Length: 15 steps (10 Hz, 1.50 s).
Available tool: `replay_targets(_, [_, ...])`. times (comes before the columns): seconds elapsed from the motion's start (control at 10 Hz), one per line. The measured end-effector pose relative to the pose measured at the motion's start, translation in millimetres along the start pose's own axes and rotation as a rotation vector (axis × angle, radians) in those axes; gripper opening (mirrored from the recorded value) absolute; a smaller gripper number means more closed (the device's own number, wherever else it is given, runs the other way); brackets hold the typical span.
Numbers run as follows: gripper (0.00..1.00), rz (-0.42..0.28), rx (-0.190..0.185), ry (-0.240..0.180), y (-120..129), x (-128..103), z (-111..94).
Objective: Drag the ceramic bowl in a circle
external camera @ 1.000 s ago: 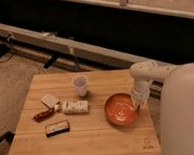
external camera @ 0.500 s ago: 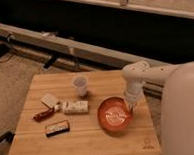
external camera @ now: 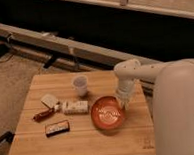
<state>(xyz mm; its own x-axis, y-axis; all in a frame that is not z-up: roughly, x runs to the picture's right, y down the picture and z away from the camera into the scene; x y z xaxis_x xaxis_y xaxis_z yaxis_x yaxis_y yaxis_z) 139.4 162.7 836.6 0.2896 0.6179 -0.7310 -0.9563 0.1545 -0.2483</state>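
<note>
The ceramic bowl [external camera: 107,113] is a shallow, glossy orange-red bowl on the right half of the wooden table [external camera: 85,143]. My gripper [external camera: 122,103] comes down from the white arm on the right and sits at the bowl's upper right rim, touching it. The bowl stands upright and looks empty.
A small translucent whitish cup [external camera: 80,85] stands behind the bowl to its left. A white packet [external camera: 75,107], a pale wrapped snack [external camera: 49,100], a red-brown item [external camera: 43,115] and a dark bar [external camera: 57,127] lie on the table's left half. My white arm fills the right edge.
The bowl has slid left and a little toward the front of the table, and my gripper has moved left with it on its rim.
</note>
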Motion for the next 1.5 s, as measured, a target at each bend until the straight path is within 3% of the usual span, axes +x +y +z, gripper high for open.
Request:
replay_targets(0.4, [0.0, -0.012, -0.016, -0.017, 3.3, -44.2, 2.5])
replay_targets(0.8, [0.0, 0.066, -0.033, -0.022, -21.1, -83.6, 3.4])
replay_targets(1.2, [0.0, 0.184, -0.042, -0.018, -53.3, -93.0, 4.5])
replay_targets(1.5, [0.0, 0.26, -0.034, -0.016, -84.1, -80.3, 2.9])
